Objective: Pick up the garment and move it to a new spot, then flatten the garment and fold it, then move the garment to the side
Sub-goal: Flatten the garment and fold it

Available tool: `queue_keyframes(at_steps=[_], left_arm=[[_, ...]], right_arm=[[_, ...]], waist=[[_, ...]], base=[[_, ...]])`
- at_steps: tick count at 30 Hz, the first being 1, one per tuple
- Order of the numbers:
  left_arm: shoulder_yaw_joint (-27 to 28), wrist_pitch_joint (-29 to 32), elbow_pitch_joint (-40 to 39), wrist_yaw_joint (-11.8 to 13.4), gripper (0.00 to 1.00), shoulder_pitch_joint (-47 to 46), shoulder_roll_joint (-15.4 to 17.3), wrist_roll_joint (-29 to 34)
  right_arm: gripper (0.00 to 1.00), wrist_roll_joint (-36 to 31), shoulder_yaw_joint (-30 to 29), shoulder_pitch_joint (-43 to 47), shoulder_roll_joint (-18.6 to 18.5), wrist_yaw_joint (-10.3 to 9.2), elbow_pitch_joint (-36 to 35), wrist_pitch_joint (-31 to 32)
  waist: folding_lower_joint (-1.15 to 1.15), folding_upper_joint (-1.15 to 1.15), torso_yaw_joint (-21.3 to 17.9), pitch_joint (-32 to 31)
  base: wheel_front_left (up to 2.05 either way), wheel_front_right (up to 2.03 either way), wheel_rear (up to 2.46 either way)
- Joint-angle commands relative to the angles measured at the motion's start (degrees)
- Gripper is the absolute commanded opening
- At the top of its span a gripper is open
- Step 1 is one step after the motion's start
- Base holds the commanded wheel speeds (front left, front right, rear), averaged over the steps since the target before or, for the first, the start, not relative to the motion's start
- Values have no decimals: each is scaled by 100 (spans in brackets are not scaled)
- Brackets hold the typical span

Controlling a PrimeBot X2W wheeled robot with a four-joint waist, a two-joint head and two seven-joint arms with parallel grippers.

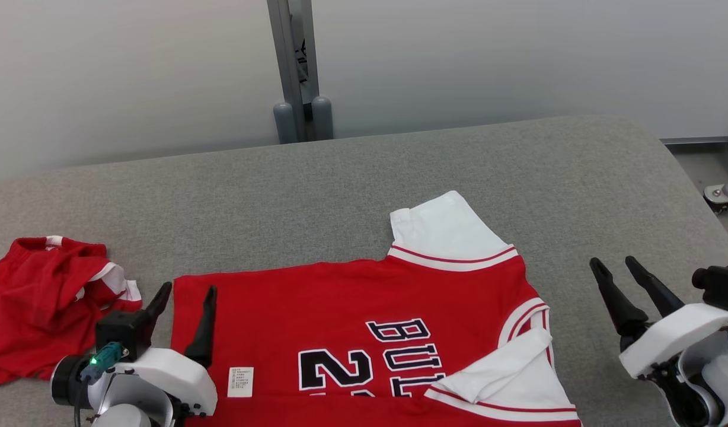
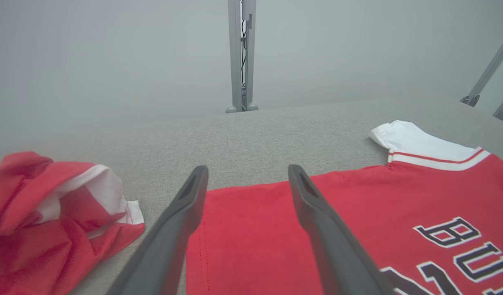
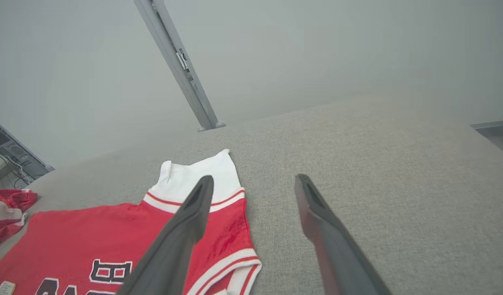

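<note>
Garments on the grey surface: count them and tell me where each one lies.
2. A red jersey lies spread flat at the front centre; a crumpled red garment sits apart from it on the robot's left. More could be hidden below the head view's bottom edge.

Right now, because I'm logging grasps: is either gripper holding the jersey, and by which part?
Nothing is held. The left gripper stands open at the hem of the red jersey; the right gripper stands open beside it.

The jersey [image 1: 340, 296] lies on the table [image 1: 340, 178], a second garment [image 1: 44, 302] just left of it.
</note>
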Motion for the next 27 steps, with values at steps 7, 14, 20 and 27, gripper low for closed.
queue_keyframes(at_steps=[7,14,20,27], left_arm=[[268,-922,831,15,100,-385,-482,114],[666,-945,1142,33,100,-474,-705,438],[895,-947,1702,24,100,-772,-642,714],[731,-612,2716,-126,100,-1531,-437,862]], right_arm=[[100,-1551,-1345,436,942,2,-364,-48],[100,-2085,-1679,701,1368,2,-494,-49],[100,-2175,-1789,626,1464,2,-578,-49],[100,-1955,-1828,576,1543,2,-605,-50]], waist=[[0,0,-146,219],[0,0,-213,363],[0,0,-283,531],[0,0,-311,746]], base=[[0,0,0],[0,0,0],[0,0,0],[0,0,0]])
